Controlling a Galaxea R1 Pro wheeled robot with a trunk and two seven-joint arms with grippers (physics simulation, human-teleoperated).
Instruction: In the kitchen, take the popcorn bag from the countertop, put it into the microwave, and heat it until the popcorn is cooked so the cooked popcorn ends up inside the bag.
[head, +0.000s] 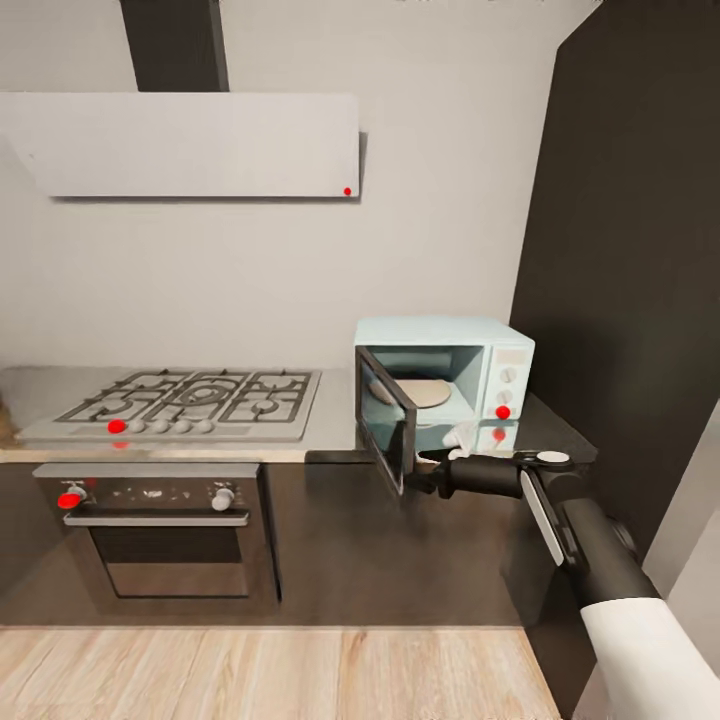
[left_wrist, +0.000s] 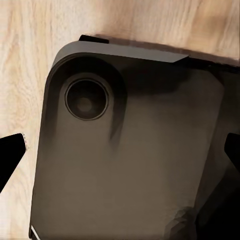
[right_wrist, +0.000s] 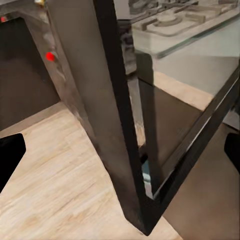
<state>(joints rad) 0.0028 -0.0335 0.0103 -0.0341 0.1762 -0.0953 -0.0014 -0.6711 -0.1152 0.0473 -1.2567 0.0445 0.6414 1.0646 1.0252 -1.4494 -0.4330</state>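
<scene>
- Pale mint microwave (head: 490, 360) sits on the worktop (head: 335, 425), at its right end, beside a dark tall cabinet (head: 630, 280).
- Door (head: 388, 420) is swung open toward the camera, hinged on its left; dark glass, seen nearly edge-on.
- Inside: round tan turntable plate (head: 420, 392). Can't tell the bag from the plate; it isn't clearly visible.
- Red light (head: 503, 411) on the knob panel, two knobs above it.
- White blob (head: 462, 435) on the worktop just in front of the microwave opening, above the right arm; can't tell what it is.
- Right gripper (head: 425, 475) is at the door's lower front edge, arm reaching in from the lower right.
- Right wrist view: door (right_wrist: 120, 125) edge runs between the two fingers (right_wrist: 10, 150), which are spread wide at the frame's sides; not pinching anything.
- Left wrist view: fingers (left_wrist: 11, 150) spread, nothing between them; dark robot base (left_wrist: 135, 150) and wood floor (left_wrist: 25, 60) beyond.
- Gas hob (head: 190, 400) is left of the microwave, red dot on its knob row.
- Oven (head: 160, 530) under the hob, red knob at its left.
- Grey hood (head: 190, 145) on the wall above, small red dot at its right corner.
- Wood floor (head: 270, 670) in front of the cabinets.
</scene>
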